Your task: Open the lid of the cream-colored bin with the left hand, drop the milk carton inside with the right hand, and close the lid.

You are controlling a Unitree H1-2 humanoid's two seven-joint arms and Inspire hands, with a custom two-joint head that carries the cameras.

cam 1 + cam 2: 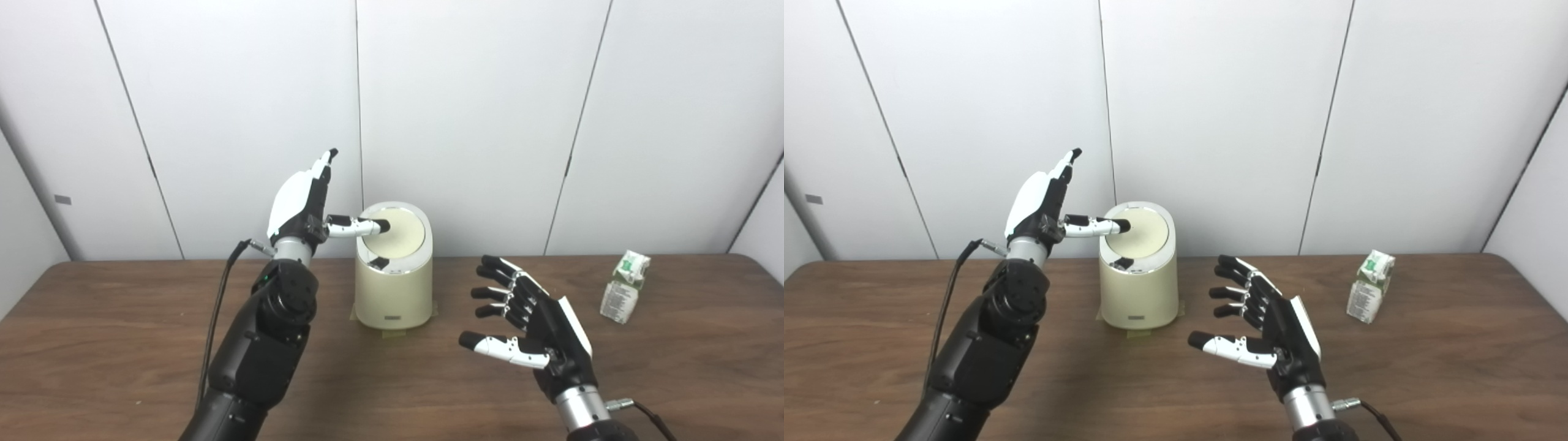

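The cream-colored bin stands mid-table with its lid still down. The left hand, fingers spread and empty, sets its thumb on the lid. The right hand hovers spread and empty. The milk carton stands well apart, ungrasped. All steps remain.

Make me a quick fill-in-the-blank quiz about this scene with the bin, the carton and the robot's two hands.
1. The lid of the cream-colored bin is ____.
2. The milk carton stands on the ____.
3. The hand with its thumb over the lid is the ____ hand.
4. The right hand holds ____.

Missing words: closed; table; left; nothing
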